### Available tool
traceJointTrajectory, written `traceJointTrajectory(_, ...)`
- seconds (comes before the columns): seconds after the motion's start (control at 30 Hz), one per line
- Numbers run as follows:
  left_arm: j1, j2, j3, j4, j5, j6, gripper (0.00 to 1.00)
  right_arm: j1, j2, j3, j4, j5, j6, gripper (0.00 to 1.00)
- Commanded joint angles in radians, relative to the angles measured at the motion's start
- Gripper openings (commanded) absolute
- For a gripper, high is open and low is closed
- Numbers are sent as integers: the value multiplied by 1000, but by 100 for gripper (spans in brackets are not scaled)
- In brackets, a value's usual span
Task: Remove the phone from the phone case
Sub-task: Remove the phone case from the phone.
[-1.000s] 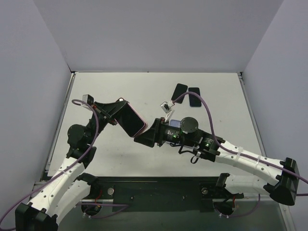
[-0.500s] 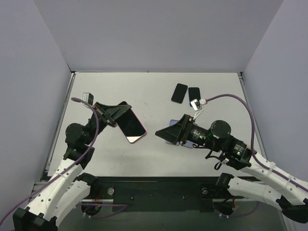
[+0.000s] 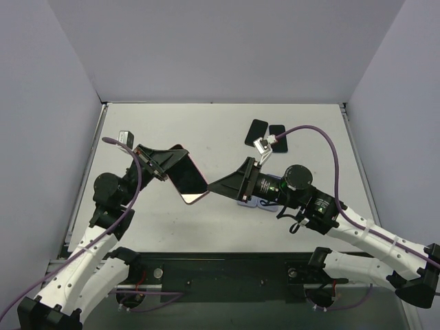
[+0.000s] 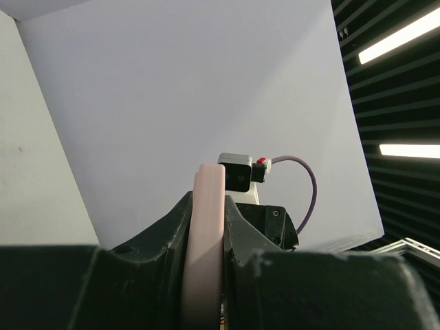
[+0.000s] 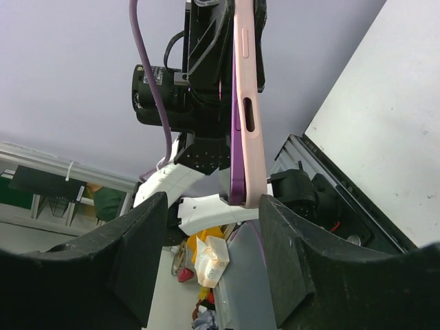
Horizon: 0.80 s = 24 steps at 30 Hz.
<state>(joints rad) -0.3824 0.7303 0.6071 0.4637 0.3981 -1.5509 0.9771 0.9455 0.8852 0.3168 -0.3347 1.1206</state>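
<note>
Left gripper (image 3: 168, 163) raised, clamped on the phone case (image 3: 191, 182); right gripper (image 3: 214, 187) level, jaws spread, facing it.

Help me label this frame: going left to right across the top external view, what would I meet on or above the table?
left gripper → pink-cased phone it clamps → right gripper, open → left black slab → right black slab, both at the far side
</note>
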Motion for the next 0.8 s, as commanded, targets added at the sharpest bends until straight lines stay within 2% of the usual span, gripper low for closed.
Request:
traceJointTrajectory(0.0,5,-22,59,52,-15,8,0,15,-25,43,64,-15,1,50)
traceJointTrajectory(0.13,13,-34,43,42,-25,9,0,26,-8,43,70,-10,2,50)
traceJointTrajectory(0.33,13,-20,19,112,-15,-34,0,37,47,43,136,-24,33,49)
traceJointTrajectory(0.53,13,-32,33,72,-18,-12,0,37,59,47,146,-29,28,48)
traceJointTrajectory(0.77,17,-69,52,-34,-54,54,0,67,21,63,64,6,-16,47)
